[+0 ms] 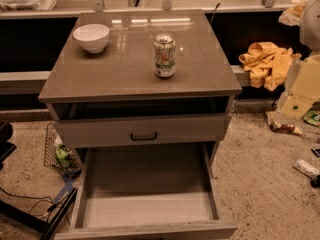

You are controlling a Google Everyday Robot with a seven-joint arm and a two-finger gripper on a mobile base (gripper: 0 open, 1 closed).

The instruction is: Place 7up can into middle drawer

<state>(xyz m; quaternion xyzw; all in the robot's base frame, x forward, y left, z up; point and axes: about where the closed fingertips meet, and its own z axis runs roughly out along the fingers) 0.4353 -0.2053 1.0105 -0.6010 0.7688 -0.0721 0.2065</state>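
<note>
The 7up can (164,55) is white and green with a silver top. It stands upright on the brown cabinet top (130,69), right of centre. The middle drawer (147,209) is pulled far out below, with a bare pale floor and low side walls, and nothing lies in it. My gripper (299,91) shows as pale blocky parts at the right edge of the view. It is beside the cabinet, well to the right of the can and touching nothing.
A white bowl (91,37) sits at the top's back left. The upper drawer front with a black handle (144,135) is slightly out. Yellow cloth (267,61) hangs over a ledge and litter lies on the floor to the right. A wire basket (57,151) and cables are to the left.
</note>
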